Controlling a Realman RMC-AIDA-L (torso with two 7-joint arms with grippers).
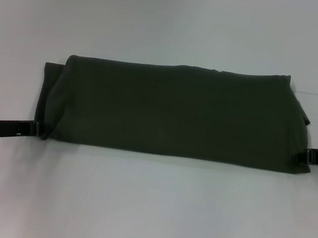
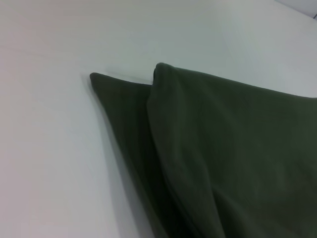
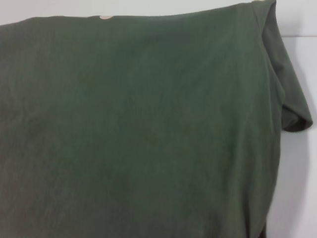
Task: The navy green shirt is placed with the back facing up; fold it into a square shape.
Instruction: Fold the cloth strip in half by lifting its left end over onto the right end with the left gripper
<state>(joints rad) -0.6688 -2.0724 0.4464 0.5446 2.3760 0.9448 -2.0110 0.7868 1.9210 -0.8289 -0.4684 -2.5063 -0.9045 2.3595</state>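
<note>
Navy green shirt (image 1: 178, 113): dark olive soft cloth, folded into a long horizontal band, flat on the white surface, plain side up. It spans between the two pincers, left gripper (image 1: 36, 129) at its near left corner, right gripper (image 1: 307, 156) at its near right corner, both touching the cloth edge. Near edge fairly straight; top layer sits offset from a lower layer that pokes out beyond the left gripper. A sleeve flap sticks out past the right end. Tiny cream speck at far edge.
</note>
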